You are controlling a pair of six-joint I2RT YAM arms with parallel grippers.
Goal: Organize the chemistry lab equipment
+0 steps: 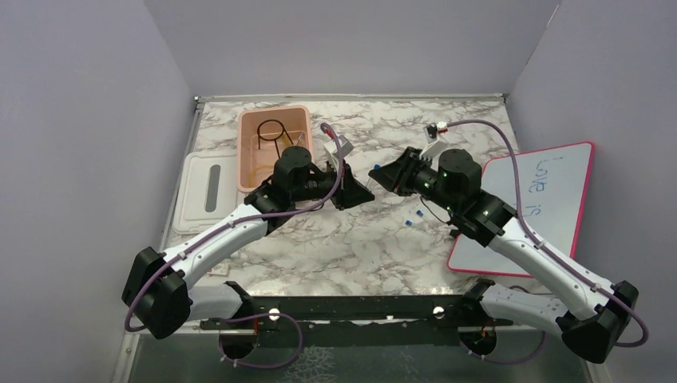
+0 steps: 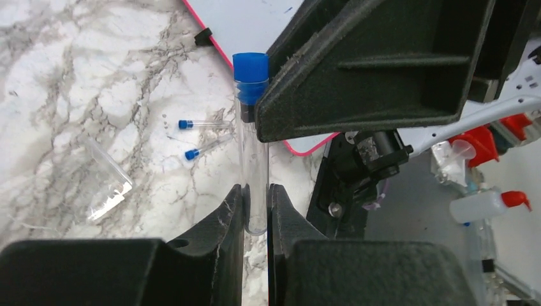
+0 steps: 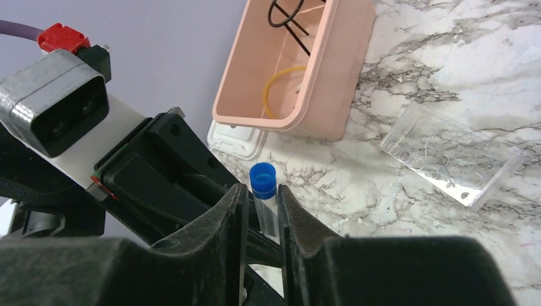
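A clear test tube with a blue cap (image 2: pixel 251 76) is held over the table's middle. My left gripper (image 2: pixel 256 191) is shut on its rounded bottom end. My right gripper (image 3: pixel 263 197) has its fingertips on either side of the tube (image 3: pixel 266 204), just below the cap, and a thin gap shows on one side. The two grippers meet tip to tip in the top view, left (image 1: pixel 361 194) and right (image 1: pixel 378 175). Two small blue-capped tubes (image 2: pixel 203 137) lie on the marble. The black wire ring (image 3: pixel 290 16) and the tan rubber tube (image 3: pixel 284 89) lie in the pink tub (image 3: pixel 332 70).
The tub's white lid (image 1: pixel 206 191) lies left of the tub (image 1: pixel 299 116). A clear plastic tube rack (image 3: pixel 450 156) lies flat on the marble beside the tub. The pink-framed whiteboard (image 1: pixel 535 207) lies at the right. Grey walls enclose three sides.
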